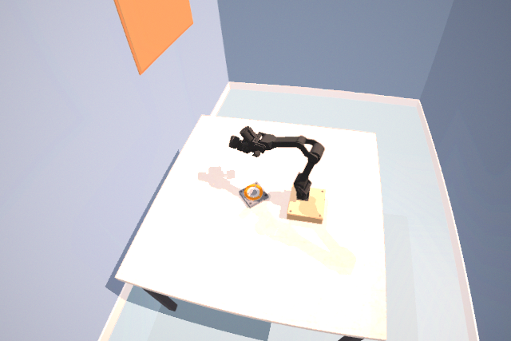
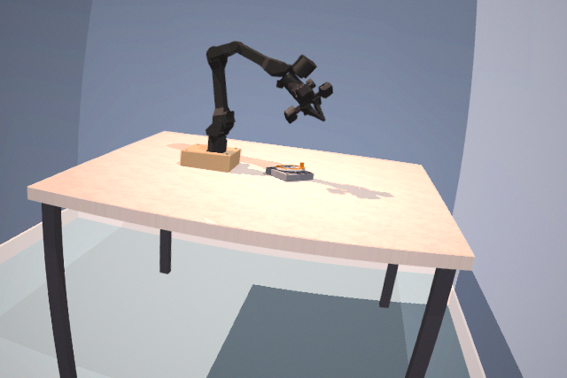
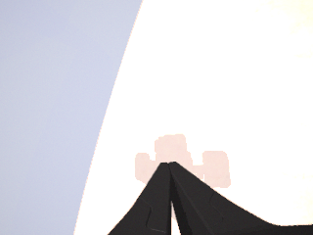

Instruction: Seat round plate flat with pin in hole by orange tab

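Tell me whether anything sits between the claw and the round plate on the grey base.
Nothing visible does. The claw hangs shut and empty in open air, high above the table. The plate lies on its base lower down, nearer the arm's wooden block, which stands off to one side.

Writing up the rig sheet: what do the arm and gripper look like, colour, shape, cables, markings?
The arm is matte black throughout, built of blocky links with rounded joint housings, and is bolted to a tan wooden block. The gripper has a wide crossbar body with boxy ends and two dark fingers tapering to sharp points. No loose cables, labels or coloured markings show.
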`<state>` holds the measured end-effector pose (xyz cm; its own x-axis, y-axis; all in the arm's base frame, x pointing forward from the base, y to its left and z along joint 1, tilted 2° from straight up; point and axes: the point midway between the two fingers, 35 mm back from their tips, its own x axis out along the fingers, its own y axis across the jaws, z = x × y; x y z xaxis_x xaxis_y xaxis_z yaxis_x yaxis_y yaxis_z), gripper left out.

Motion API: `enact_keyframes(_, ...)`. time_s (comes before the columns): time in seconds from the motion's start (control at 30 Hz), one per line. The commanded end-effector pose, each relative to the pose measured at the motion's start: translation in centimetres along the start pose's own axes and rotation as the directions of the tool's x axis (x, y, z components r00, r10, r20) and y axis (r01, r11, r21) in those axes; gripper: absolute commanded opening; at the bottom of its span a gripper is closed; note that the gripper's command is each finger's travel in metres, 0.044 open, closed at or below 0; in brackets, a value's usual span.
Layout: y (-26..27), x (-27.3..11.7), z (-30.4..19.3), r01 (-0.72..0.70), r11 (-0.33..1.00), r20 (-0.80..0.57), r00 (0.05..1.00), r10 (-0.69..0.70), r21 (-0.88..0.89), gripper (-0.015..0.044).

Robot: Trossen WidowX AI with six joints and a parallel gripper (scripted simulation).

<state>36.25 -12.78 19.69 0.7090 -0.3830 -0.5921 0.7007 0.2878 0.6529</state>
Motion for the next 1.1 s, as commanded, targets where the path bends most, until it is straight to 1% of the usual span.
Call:
enact_keyframes(0.0, -1.4, 1.4, -7.7, 0.062, 0.894, -0.257, 0.947, -0.193, -0.444, 0.0)
enact_keyframes(0.03, -1.5, 1.4, -8.0, 0.06, 0.884, -0.267, 0.942, -0.203, -0.463, 0.0)
enact_keyframes(0.07, -1.8, 1.4, -9.0, 0.049, 0.854, -0.296, 0.926, -0.233, -0.518, 0.0)
enact_keyframes(0.13, -2.9, 1.1, -12.3, -0.018, 0.728, -0.382, 0.86, -0.339, -0.685, 0.0)
enact_keyframes(0.23, -4.1, 0.3, -15.5, -0.133, 0.574, -0.449, 0.77, -0.453, -0.808, 0.0)
enact_keyframes(0.27, -4.6, -0.1, -16.5, -0.179, 0.521, -0.465, 0.737, -0.491, -0.835, 0.0)
enact_keyframes(0.33, -5.0, -0.6, -17.5, -0.223, 0.475, -0.477, 0.706, -0.524, -0.851, 0.0)
enact_keyframes(0.4, -6.2, -2.1, -19.7, -0.338, 0.363, -0.496, 0.624, -0.604, -0.868, 0.0)
enact_keyframes(0.43, -6.5, -2.6, -20.3, -0.374, 0.33, -0.498, 0.599, -0.627, -0.867, 0.0)
enact_keyframes(0.9, -6.6, -2.6, -20.5, -0.386, 0.32, -0.498, 0.591, -0.635, -0.865, 0.0)
enact_keyframes(1.07, -8.2, -1.0, -21.8, -0.386, 0.32, -0.498, 0.591, -0.635, -0.865, 0.0)
